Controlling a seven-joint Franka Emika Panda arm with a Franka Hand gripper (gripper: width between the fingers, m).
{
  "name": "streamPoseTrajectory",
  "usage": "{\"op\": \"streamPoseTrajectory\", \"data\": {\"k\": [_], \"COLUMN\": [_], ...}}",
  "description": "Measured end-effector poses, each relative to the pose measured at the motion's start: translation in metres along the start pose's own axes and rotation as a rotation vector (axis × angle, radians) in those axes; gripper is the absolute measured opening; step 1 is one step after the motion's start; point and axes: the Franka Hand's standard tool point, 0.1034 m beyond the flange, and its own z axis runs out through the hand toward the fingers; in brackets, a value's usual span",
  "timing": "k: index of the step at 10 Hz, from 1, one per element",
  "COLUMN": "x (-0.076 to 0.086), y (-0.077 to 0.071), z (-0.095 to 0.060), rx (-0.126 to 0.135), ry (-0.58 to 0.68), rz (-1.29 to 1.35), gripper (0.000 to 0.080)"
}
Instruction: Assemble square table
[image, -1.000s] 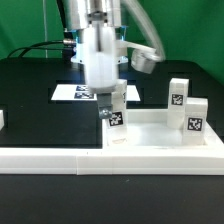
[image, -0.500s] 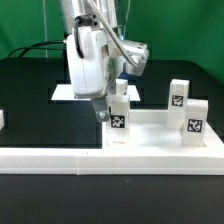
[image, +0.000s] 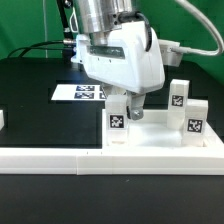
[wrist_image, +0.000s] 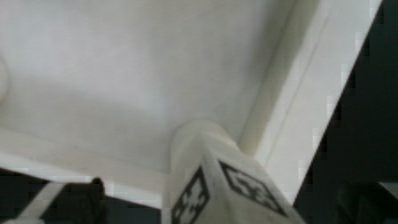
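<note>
Tool (image: 133, 112) released, just above one upright leg (image: 118, 122) on the slab (image: 150, 132); remaining legs (image: 187, 112) beside it, apparently unattached.

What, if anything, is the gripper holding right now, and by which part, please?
Nothing is held. The gripper stands open above the square table, just beside the upright leg, with no finger clamped on it.

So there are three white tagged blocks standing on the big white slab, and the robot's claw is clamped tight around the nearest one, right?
Not quite. The exterior view shows the gripper open beside the nearest leg, not clamped on it. And four tagged legs, not three, stand on the square table.
</note>
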Motion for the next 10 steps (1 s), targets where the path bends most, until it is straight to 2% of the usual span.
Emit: {"op": "streamPoseTrajectory", "data": {"k": [2, 4, 5, 6, 7, 8, 9, 10], "x": [0.0009, 0.0000, 0.0007, 0.0013, 0.0018, 0.0018, 0.0016, 0.0016], "y": [0.0011, 0.0022, 0.0005, 0.0012, 0.0017, 0.0017, 0.0017, 0.0017], "z": [0.0010, 0.0066, 0.0054, 0.0056, 0.0057, 0.0057, 0.0058, 0.0059], "rx": [-0.007, -0.053, -0.062, -0.061, -0.064, -0.062, -0.061, -0.059], "ry": [0.004, 0.027, 0.029, 0.031, 0.032, 0.033, 0.035, 0.037], "rz": [-0.130, -0.556, -0.682, -0.614, -0.618, -0.576, -0.489, -0.415], "gripper": [0.0649, 0.0649, 0.0649, 0.0649, 0.0520, 0.0520, 0.0381, 0.0287]}}
